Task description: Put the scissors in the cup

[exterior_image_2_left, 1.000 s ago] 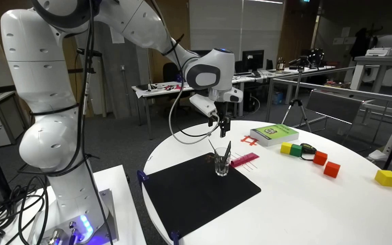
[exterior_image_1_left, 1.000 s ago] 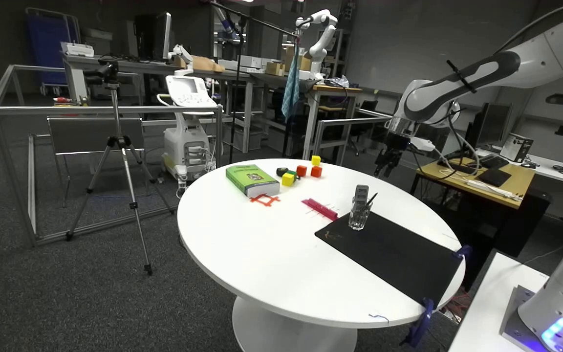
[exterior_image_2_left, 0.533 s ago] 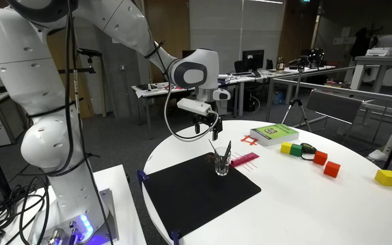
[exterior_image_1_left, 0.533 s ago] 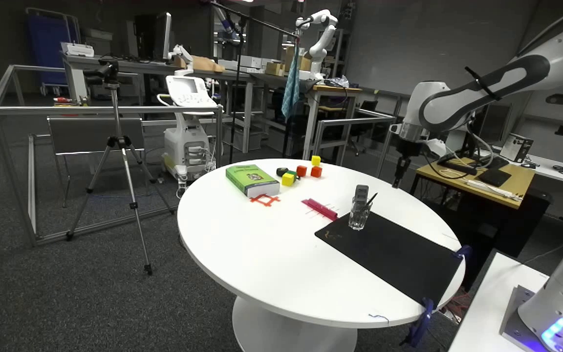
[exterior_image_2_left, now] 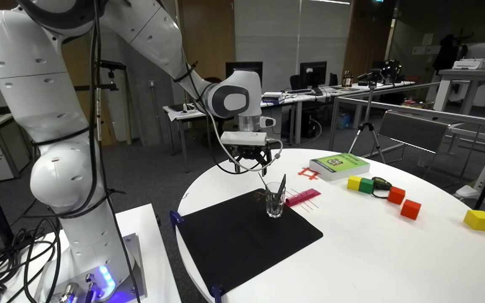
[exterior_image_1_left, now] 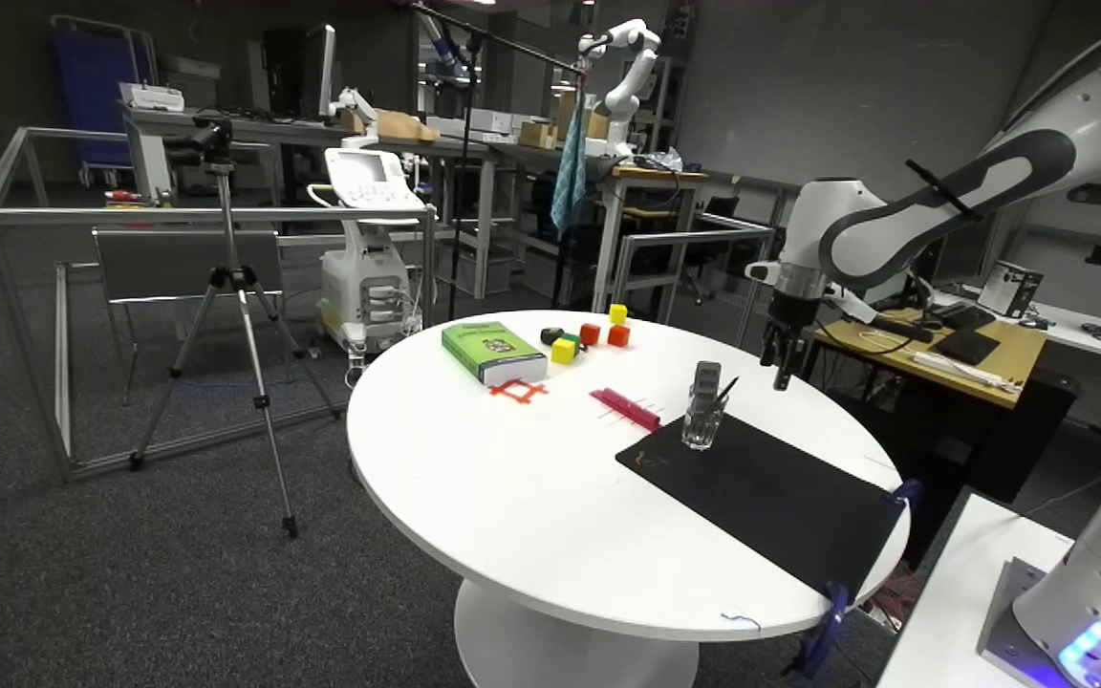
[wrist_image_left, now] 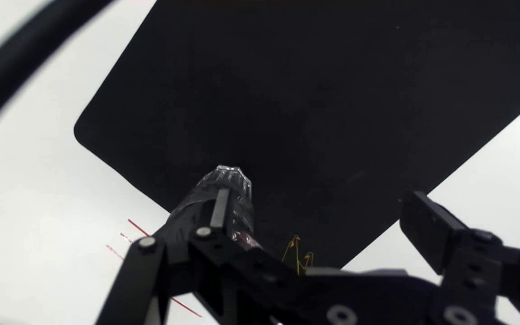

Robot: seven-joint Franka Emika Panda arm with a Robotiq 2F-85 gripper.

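- Lowered a little and swivelled since the earlier frames: the fingers [exterior_image_1_left: 782, 380], now held raised above the desk [exterior_image_1_left: 512, 497] in an exterior view. Cup [exterior_image_1_left: 701, 428] not shifted; stood upright on the black mat [exterior_image_1_left: 770, 492], near its edge, apart from the fingers.
- Same view: a grey item [exterior_image_1_left: 706, 376] and a dark slim item [exterior_image_1_left: 727, 388] propped in the cup, kept up by its wall. Green book [exterior_image_1_left: 493, 349] laid well apart, perhaps so as to be kept out of the way.
- In an exterior view: gap shown between the fingers; released, nothing seen gripped. Black mat pinned by blue clamps [exterior_image_2_left: 176, 217], likely against sliding.
- Wrist view: fingers spread wide, presumably in readiness for a grasp; cup partly covered by one of them. Scissors not made out; whether they are among the cup's contents cannot be told.
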